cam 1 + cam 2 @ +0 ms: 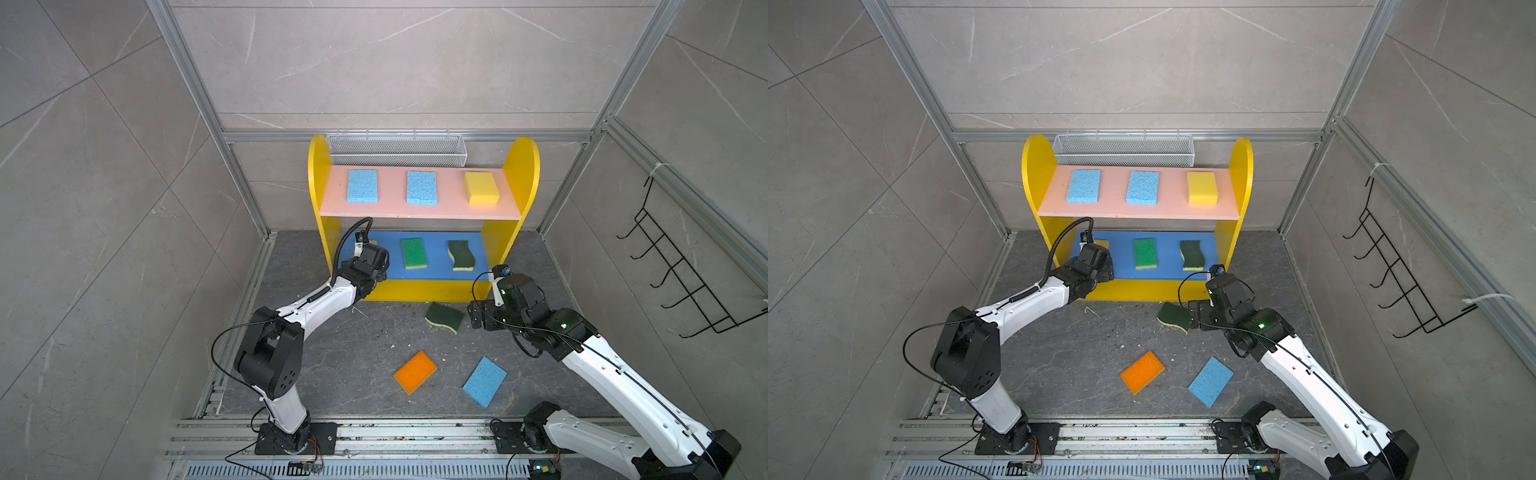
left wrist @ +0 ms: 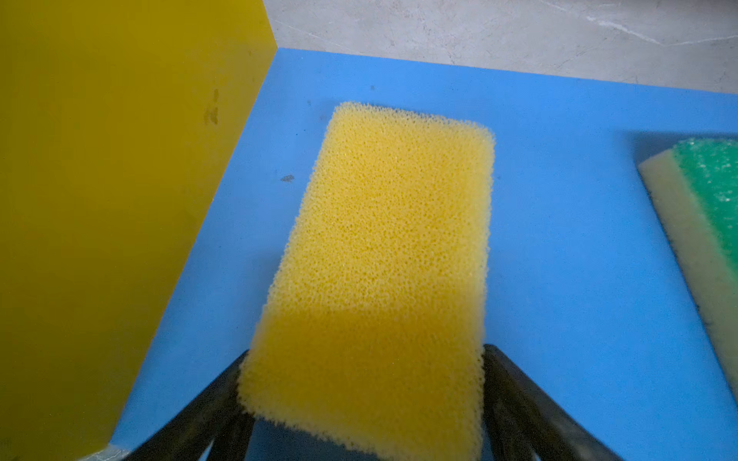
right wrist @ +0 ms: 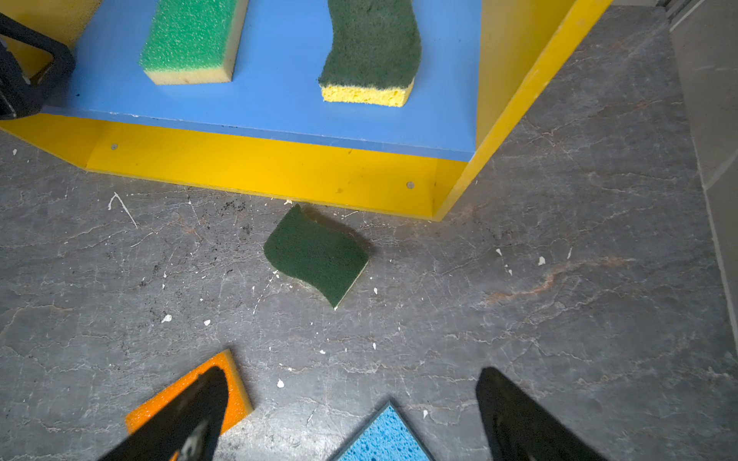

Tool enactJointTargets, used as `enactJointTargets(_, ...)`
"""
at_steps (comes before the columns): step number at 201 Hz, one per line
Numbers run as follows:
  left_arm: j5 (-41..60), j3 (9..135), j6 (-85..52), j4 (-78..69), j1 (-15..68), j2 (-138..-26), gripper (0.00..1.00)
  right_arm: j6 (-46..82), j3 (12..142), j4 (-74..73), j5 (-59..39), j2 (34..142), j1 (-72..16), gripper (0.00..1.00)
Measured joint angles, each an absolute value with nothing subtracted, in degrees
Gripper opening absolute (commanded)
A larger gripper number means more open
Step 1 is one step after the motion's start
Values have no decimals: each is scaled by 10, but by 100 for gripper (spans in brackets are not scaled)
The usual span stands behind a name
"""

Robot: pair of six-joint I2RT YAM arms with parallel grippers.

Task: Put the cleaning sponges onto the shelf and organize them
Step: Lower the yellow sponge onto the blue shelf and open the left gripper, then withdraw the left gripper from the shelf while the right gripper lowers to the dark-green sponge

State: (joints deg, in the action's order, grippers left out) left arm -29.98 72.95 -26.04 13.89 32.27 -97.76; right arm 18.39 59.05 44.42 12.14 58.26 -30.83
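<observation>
Left tool (image 2: 365, 351) straddles a yellow sponge (image 2: 391, 239) on the shelf's (image 2: 100, 199) blue board (image 2: 559, 199), can't tell if it's pinching or loose. Right tool (image 3: 351, 370) is spread wide over the bench (image 3: 559, 319), wavy dark-green sponge (image 3: 315, 255) lying just ahead, in front of the shelf.

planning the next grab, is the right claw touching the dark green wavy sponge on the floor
Apart. The right wrist view shows bare floor between the open right claw and the dark green wavy sponge.
</observation>
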Motion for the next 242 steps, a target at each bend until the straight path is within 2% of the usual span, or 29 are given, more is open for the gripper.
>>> enactJointTargets(86,-299,644,-275,156,345,-880,90,189,589,455,119,564,-308,99)
enactJointTargets(132,-297,569,-285,206,371,-751,89,201,569,455,117,555,-308,99)
enactJointTargets(175,-293,536,-297,315,372,-602,88,223,539,456,117,542,-308,100)
enactJointTargets(242,-255,468,-331,385,372,-507,82,238,534,463,117,544,-308,99)
